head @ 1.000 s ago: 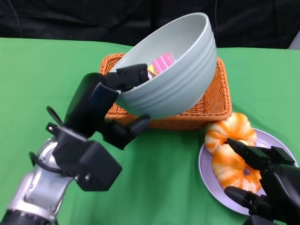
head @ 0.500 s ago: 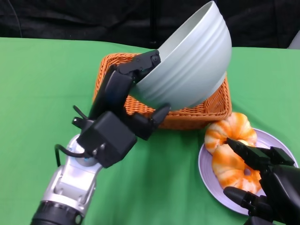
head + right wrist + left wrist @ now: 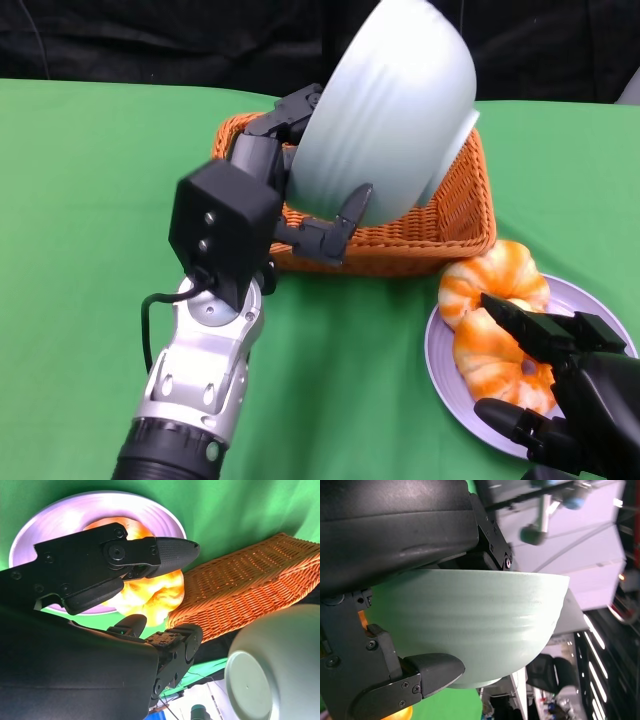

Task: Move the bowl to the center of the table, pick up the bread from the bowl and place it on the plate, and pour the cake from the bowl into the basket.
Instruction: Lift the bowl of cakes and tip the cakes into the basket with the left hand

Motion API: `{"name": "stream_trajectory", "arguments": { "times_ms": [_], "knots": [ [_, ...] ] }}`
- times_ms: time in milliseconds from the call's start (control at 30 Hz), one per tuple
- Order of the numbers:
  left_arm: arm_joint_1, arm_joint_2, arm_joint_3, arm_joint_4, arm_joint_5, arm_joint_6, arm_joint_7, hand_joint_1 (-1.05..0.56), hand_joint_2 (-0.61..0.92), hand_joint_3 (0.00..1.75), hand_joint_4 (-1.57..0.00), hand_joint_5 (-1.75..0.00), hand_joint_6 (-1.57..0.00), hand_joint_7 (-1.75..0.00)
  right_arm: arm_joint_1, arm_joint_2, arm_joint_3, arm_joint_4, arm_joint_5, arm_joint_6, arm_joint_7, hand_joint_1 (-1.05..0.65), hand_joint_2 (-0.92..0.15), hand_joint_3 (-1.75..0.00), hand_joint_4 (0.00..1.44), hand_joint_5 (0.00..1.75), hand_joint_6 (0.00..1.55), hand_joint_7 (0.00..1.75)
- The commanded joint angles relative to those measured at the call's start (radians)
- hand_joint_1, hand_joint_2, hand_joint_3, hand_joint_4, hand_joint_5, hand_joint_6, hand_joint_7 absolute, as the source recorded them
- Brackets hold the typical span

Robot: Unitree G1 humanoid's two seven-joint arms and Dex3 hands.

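Head view: pale green ribbed bowl (image 3: 385, 105), raised over the orange wicker basket (image 3: 455, 215) and tipped far over so that its outer wall and base face the camera; its contents cannot be seen. Left hand (image 3: 300, 165), black, on a silver forearm (image 3: 195, 385), grips the bowl by the rim, fingers (image 3: 285, 112) hooked over the edge on the far side and one finger pressed against the outer wall on the near side. Basket sits on the green tablecloth (image 3: 90, 200) toward the back of the table, directly under the bowl. Lilac plate (image 3: 440, 375) lies near the basket's right front corner, carrying orange-and-white striped bread (image 3: 490, 290). Right hand (image 3: 560, 390) hovers at the plate's near edge, fingers spread apart and holding nothing, one fingertip lying over the bread; contact cannot be told. Right wrist view: same right hand (image 3: 125, 590) with fingers apart, the plate (image 3: 165, 520) and bread (image 3: 150, 592) seen beyond them, the basket's woven wall (image 3: 245, 585) just beside the plate, and the bowl's flat round base (image 3: 247, 680) showing to one side of the basket. Left wrist view: left hand (image 3: 405, 630) clamped on the bowl (image 3: 475, 620), fingers over the rim and another finger against the ribbed outer wall; a patch of green cloth (image 3: 452, 705) and blurred room lights beyond.
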Motion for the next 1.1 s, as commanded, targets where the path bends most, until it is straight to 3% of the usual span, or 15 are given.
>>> {"name": "stream_trajectory", "arguments": {
  "times_ms": [33, 667, 867, 1100],
  "knots": [
    [-0.043, -0.031, 0.049, -0.014, -0.084, 0.085, -0.001, -0.05, 0.25, 1.69, -1.01, -1.75, -0.83, -1.75, 0.003, -0.002, 0.004, -0.003, 0.004, -0.005, -0.008, -0.58, -0.92, -0.34, 0.11, 0.64, 0.35, 0.04],
    [-0.169, -0.164, 0.299, 0.034, -0.554, 0.382, 0.046, -0.15, 0.31, 1.74, -1.07, -1.75, -0.87, -1.75, -0.001, 0.002, 0.020, -0.005, -0.001, 0.020, 0.005, -0.59, -0.92, -0.35, 0.10, 0.69, 0.31, 0.02],
    [-0.209, -0.166, 0.373, 0.025, -0.744, 0.495, 0.157, -0.19, 0.34, 1.63, -1.08, -1.75, -0.82, -1.75, 0.001, 0.001, 0.025, -0.005, -0.004, 0.022, 0.000, -0.58, -0.92, -0.34, 0.09, 0.70, 0.31, 0.02],
    [-0.215, -0.149, 0.386, 0.031, -0.835, 0.533, 0.158, -0.21, 0.40, 1.56, -1.07, -1.75, -0.78, -1.75, 0.002, 0.001, 0.027, -0.007, -0.001, 0.024, 0.005, -0.58, -0.92, -0.34, 0.08, 0.71, 0.31, 0.02]
  ]
}}
